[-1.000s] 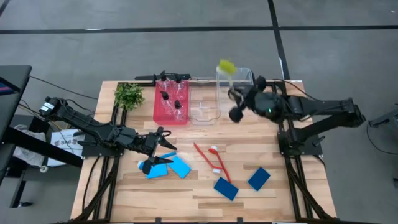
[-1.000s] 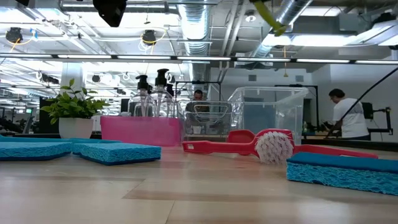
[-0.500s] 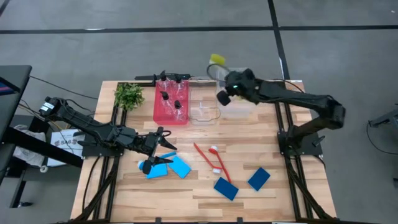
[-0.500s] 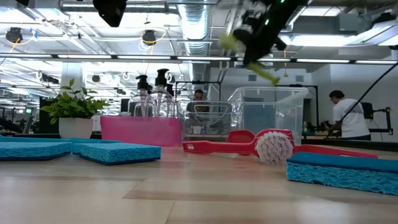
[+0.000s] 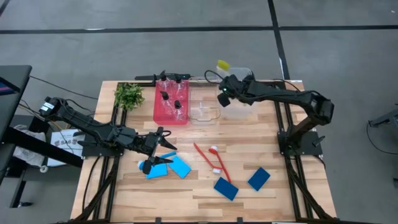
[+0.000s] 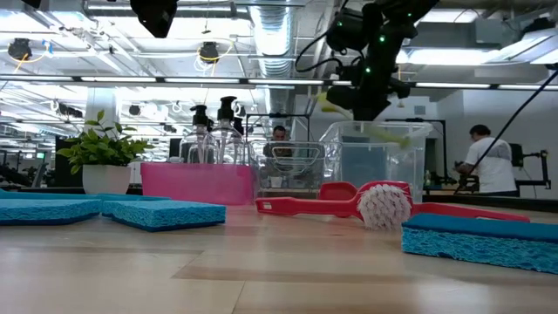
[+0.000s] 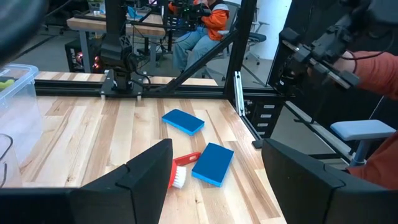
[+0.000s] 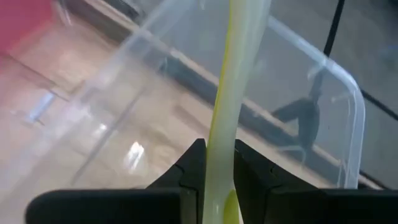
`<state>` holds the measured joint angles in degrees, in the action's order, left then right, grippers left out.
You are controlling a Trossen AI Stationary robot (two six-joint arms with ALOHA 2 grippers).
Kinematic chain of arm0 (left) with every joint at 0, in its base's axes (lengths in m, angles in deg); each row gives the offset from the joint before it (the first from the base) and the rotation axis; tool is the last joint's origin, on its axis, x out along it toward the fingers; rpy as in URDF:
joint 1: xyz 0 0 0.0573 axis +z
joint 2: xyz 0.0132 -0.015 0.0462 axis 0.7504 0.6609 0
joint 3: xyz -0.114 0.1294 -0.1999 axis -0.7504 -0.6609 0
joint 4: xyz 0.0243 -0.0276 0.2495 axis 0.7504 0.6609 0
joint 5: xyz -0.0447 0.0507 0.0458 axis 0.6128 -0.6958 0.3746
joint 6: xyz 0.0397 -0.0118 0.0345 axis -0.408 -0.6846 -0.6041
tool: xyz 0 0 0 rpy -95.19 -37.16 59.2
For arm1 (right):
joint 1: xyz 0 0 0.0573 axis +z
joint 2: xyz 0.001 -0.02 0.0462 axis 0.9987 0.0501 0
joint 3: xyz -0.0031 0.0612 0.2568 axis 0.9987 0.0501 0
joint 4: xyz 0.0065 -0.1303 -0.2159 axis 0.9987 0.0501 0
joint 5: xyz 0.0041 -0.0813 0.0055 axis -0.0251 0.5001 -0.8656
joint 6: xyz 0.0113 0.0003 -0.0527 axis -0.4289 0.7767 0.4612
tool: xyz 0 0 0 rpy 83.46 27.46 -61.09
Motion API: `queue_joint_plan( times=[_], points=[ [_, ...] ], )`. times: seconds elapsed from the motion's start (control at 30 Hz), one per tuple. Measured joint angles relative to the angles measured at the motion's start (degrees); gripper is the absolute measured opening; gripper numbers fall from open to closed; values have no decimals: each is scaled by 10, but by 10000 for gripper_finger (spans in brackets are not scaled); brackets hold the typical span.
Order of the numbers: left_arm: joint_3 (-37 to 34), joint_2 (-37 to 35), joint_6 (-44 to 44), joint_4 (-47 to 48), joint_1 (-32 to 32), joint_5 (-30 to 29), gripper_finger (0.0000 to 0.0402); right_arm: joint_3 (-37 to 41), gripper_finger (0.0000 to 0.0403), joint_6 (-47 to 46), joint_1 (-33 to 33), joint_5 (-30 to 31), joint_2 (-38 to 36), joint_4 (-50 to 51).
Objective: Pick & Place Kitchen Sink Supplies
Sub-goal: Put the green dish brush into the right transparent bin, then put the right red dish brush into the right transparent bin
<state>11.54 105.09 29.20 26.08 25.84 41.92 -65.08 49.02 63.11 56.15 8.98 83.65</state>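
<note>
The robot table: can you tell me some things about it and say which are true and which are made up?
1. The right gripper holds a slim yellow-green brush. True.
2. The clear pump bottles stand in the pink plastic bin. True.
3. The left gripper holds a sponge. False: it is open and holds nothing.
4. The red long-handled brush lies in the clear plastic bin. False: it lies on the wooden table.
</note>
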Motion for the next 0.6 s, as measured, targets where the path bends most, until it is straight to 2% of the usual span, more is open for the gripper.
queue_joint_plan(
  times=[0.23,0.6],
  points=[
    [0,0,0,0,0,0,250,0,70,-18,-3,-2,-1,47],
    [0,0,1,0,0,0,250,0,164,-12,8,-2,-1,52]
  ],
)
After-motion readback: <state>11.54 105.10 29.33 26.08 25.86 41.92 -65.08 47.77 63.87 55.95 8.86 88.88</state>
